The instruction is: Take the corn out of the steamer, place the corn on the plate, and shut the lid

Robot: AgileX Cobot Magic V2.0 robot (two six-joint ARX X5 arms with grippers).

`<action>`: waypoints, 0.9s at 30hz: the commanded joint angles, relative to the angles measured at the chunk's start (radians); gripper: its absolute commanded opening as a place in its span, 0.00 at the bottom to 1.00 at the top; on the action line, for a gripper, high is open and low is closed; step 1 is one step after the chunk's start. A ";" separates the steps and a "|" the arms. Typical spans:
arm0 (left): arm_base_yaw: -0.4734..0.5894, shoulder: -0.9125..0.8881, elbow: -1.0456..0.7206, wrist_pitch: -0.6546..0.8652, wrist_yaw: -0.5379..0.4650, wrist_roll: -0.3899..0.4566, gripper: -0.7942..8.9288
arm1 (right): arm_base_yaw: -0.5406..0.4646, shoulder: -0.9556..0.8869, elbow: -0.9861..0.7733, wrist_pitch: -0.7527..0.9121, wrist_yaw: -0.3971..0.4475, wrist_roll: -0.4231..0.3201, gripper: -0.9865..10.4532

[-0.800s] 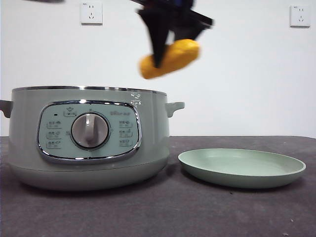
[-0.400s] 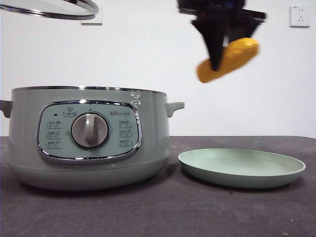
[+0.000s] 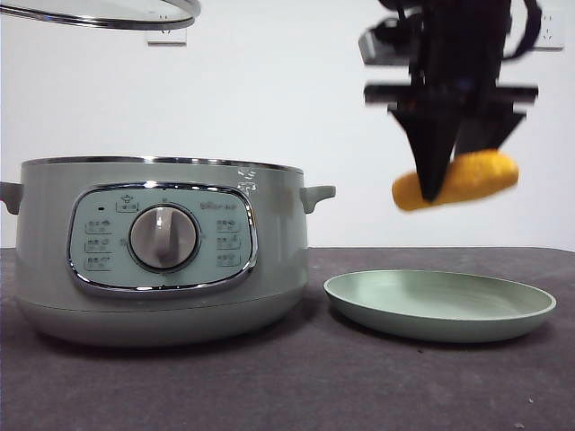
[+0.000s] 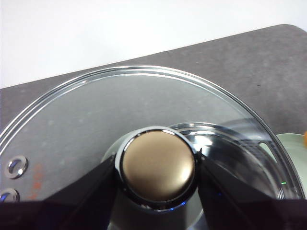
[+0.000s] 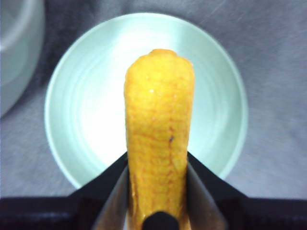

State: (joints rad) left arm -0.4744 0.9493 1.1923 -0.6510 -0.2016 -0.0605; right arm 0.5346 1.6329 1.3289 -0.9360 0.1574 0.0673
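My right gripper is shut on the yellow-orange corn, holding it in the air directly over the pale green plate. In the right wrist view the corn is clamped between the jaws with the plate below it. The sage-green steamer stands open on the left of the table. My left gripper is shut on the knob of the glass lid, which hangs high above the steamer; its steel rim shows at the top left of the front view.
A dark grey cloth covers the table. A white wall with sockets stands behind. The steamer's side handle juts toward the plate.
My right gripper has carried the corn rightward and down, from above the steamer's edge to over the plate. The lid has come a little further into view at the top left.
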 commanded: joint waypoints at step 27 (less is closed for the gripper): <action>-0.003 -0.001 0.011 0.053 0.026 0.001 0.07 | -0.090 0.039 -0.286 0.423 -0.143 0.010 0.07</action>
State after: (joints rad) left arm -0.4744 0.9619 1.1923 -0.6495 -0.1730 -0.0605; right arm 0.4446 1.6554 1.0561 -0.5144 0.0235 0.0788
